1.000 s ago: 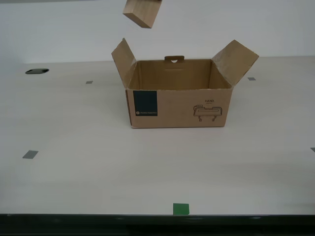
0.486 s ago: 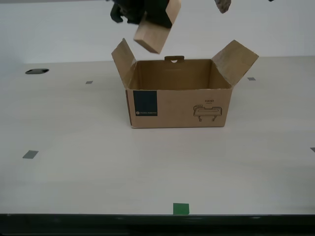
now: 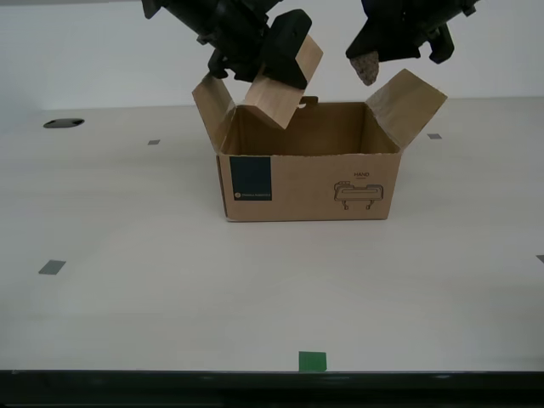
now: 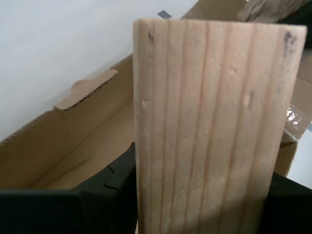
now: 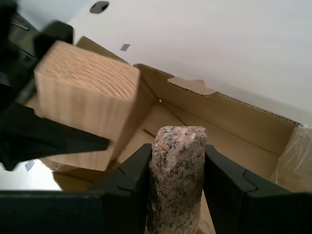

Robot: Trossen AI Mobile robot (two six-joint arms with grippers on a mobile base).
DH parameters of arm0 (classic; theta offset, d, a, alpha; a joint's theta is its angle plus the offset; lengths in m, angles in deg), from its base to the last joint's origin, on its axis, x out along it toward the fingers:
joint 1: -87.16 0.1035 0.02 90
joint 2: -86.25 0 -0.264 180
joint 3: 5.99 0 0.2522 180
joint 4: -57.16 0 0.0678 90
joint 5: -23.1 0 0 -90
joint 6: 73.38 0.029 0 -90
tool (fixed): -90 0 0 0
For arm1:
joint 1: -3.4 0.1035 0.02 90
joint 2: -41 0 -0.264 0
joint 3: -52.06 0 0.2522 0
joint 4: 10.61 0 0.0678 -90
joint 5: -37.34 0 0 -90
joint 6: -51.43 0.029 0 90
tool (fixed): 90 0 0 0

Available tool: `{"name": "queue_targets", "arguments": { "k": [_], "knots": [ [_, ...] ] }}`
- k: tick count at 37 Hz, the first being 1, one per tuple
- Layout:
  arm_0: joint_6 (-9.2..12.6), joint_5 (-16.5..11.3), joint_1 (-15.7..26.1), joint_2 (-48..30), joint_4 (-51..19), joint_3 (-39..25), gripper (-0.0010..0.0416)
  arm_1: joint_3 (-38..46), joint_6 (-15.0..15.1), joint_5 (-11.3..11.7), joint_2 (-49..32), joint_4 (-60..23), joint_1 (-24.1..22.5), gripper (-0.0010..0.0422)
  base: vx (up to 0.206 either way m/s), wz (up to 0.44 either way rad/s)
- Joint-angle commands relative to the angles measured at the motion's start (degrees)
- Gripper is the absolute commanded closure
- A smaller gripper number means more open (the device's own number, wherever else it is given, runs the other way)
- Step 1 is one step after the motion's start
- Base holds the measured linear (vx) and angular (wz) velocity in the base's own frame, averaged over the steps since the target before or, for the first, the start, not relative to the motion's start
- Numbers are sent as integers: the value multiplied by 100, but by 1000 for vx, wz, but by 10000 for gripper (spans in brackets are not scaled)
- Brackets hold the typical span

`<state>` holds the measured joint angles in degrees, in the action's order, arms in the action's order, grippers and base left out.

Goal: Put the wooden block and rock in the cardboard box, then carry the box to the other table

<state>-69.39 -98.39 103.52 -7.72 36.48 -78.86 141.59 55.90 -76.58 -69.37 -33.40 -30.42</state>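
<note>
My second gripper (image 3: 274,53) is clamped on the wooden block (image 3: 285,81), whose lower end dips into the cardboard box (image 3: 308,174) below it. My first gripper (image 3: 374,53) pinches the rock (image 3: 367,66) just above the open box. Loading is in hand; next both should lower and let go, I think.

The brown corrugated cardboard box (image 3: 308,161) sits on the smooth pale table (image 3: 153,280), a little above the middle of the exterior view, flaps spread to either side. Over its opening, toward the exterior view's left, the pale layered-wood rectangular block (image 3: 285,85) hangs tilted in my second gripper (image 3: 255,38), its lower end at the rim. Over the opening toward the exterior view's right, the small rough speckled rock (image 3: 367,66) hangs in my first gripper (image 3: 399,30), clear of the right flap.
</note>
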Motion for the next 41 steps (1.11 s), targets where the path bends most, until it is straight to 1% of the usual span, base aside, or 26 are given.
{"name": "queue_targets", "arguments": {
  "k": [1,6,10,13,26,29,37,38,41],
  "knots": [
    [-13,-33,66,-162,111,-9,406,20,4,50,4,22,-4,412,0,0],
    [-11,-37,98,-323,103,-9,406,22,4,52,2,24,-4,412,0,0],
    [50,-37,98,-321,59,-9,406,42,4,52,4,28,-2,412,0,0],
    [50,-37,101,-273,52,-9,406,42,-42,55,4,33,-2,412,0,0],
    [52,-37,101,-264,103,-9,406,42,-44,52,4,57,-4,412,0,0],
    [210,-37,101,-264,96,-9,406,42,-44,52,4,61,-4,412,0,0],
    [205,-35,101,-264,120,-9,406,42,-44,52,4,63,-4,412,0,0],
    [221,-37,101,-264,118,-9,406,42,-44,52,4,63,-4,412,0,0],
    [358,-39,101,-264,107,-15,406,42,-42,52,4,61,-4,412,0,0]
  ]
}}
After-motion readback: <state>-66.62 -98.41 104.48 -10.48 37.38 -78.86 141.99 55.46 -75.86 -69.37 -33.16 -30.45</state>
